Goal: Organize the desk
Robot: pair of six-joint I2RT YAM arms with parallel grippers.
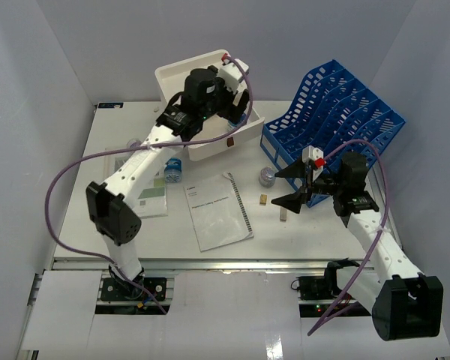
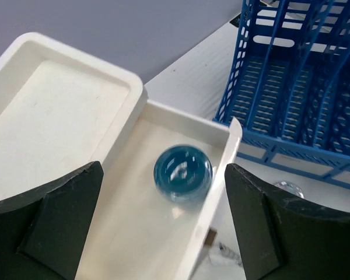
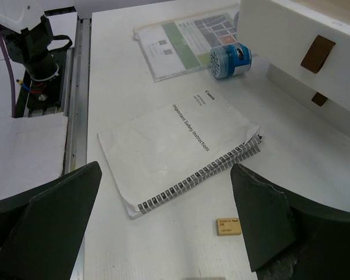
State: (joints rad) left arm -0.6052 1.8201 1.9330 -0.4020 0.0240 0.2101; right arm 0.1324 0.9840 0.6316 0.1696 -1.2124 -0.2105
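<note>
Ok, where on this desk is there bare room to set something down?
Bare: the desk's far-left corner beside the drawer box, and the front patch between the booklet and right arm. Crowded: between that box, the blue file rack and the right gripper.

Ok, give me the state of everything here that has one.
left claw, open, above the drawer
right claw, open, holding nothing, above the desk
drawer, pulled out, blue-lidded jar inside
booklet, closed, flat on the desk
file rack, upright, slots look empty
blue roll, lying on its side
</note>
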